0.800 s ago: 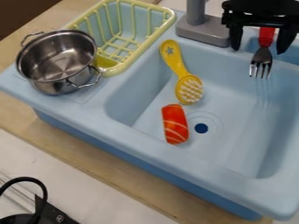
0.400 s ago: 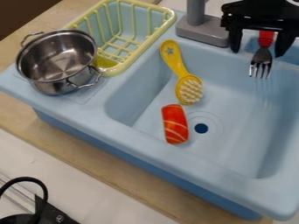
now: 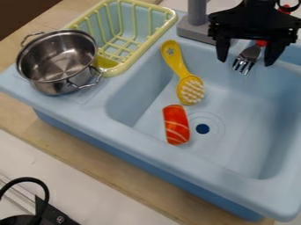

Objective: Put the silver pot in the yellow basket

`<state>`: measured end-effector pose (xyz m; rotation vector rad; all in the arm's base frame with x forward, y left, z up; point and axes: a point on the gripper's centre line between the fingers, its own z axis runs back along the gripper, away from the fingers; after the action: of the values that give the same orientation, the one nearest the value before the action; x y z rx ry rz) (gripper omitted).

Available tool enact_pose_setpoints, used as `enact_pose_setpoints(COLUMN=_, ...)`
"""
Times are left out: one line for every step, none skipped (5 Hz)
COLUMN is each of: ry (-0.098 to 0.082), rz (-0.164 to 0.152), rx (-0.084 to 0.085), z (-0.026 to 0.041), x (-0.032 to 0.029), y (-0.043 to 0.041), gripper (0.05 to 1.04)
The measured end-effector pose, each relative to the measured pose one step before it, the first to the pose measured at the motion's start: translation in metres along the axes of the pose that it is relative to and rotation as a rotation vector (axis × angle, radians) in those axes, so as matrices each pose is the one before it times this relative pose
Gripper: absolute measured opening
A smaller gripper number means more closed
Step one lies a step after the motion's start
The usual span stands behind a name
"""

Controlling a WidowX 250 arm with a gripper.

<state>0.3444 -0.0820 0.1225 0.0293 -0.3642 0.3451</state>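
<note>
The black robot arm point(image 3: 259, 4) comes into the view at the far side, toward the right. Its tool point(image 3: 245, 63) hangs there at the far right, and the tips are pointing downward. The two black fingers point(image 3: 222, 49) stand well apart, one at left and the other at right, nearly parallel.

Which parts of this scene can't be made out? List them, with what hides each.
All in the camera view:
- Fork: part of its red handle, behind the hand.
- Pot: underside, hidden by its own wall.
- Basket: the part behind the pot.
- Grey faucet: top, cut off by the top edge.
- Black object: cut off by the bottom edge.
</note>
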Motion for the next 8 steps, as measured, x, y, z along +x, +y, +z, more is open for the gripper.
enact_pose_setpoints(ry=-0.0563, rz=0.0108, rx=-0.0052, z=0.0149, x=-0.00144, y=0.00315, gripper=0.99)
enact_pose_setpoints(ry=-0.0588, rz=0.0012, rx=-0.0214, z=0.01656, x=-0.00379, y=0.00179, gripper=0.99)
enact_pose_setpoints(ry=0.0005, rz=0.0222, rx=-0.0087, z=0.01351, x=-0.00261, y=0.00256, gripper=0.99)
enact_pose_setpoints(ry=0.0965, rz=0.0981, rx=0.0777, z=0.0017, x=-0.0107, y=0.01718, gripper=0.99)
enact_pose_setpoints(ry=0.1133, rz=0.1315, rx=0.0653, z=-0.00324, x=-0.0034, y=0.02528, gripper=0.99)
enact_pose_setpoints(ry=0.0596, rz=0.095, rx=0.0065, z=-0.00056, x=0.00352, y=0.02534, gripper=0.99)
enact_pose_setpoints(ry=0.0341, rz=0.0413, rx=0.0563, z=-0.00533, x=0.00421, y=0.02364, gripper=0.99)
enact_pose_setpoints(ry=-0.0069, rz=0.0259, rx=-0.0505, z=0.01179, x=0.00539, y=0.01415, gripper=0.99)
